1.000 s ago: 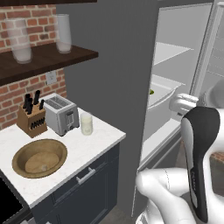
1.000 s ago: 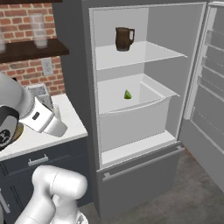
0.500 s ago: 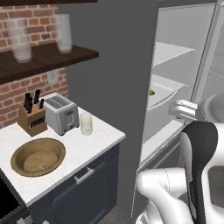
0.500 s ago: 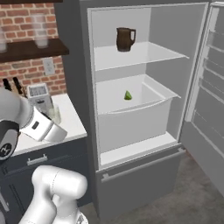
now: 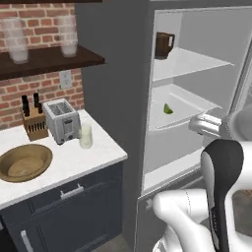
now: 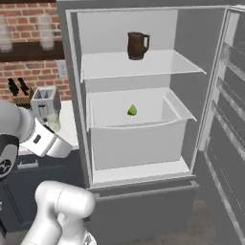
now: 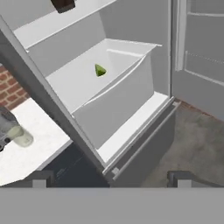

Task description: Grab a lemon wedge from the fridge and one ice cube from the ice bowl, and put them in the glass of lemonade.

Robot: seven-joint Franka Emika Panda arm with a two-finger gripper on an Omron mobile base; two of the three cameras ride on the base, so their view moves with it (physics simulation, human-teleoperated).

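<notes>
Sitting at the left of the left base view, the tan ice bowl (image 5: 25, 162) rests on the white counter (image 5: 93, 157), with a toaster (image 5: 61, 120) and the glass of lemonade (image 5: 86, 135) to its right before the brick wall (image 5: 29, 83). Right of them the fridge (image 6: 139, 119) stands open, white inside. A small yellow-green lemon wedge (image 6: 132, 110) lies on the clear shelf over its drawer, centre frame, and a dark mug (image 6: 137, 45) stands on the shelf above. The gripper (image 7: 109, 177) hangs outside the fridge, fingers spread wide and empty.
</notes>
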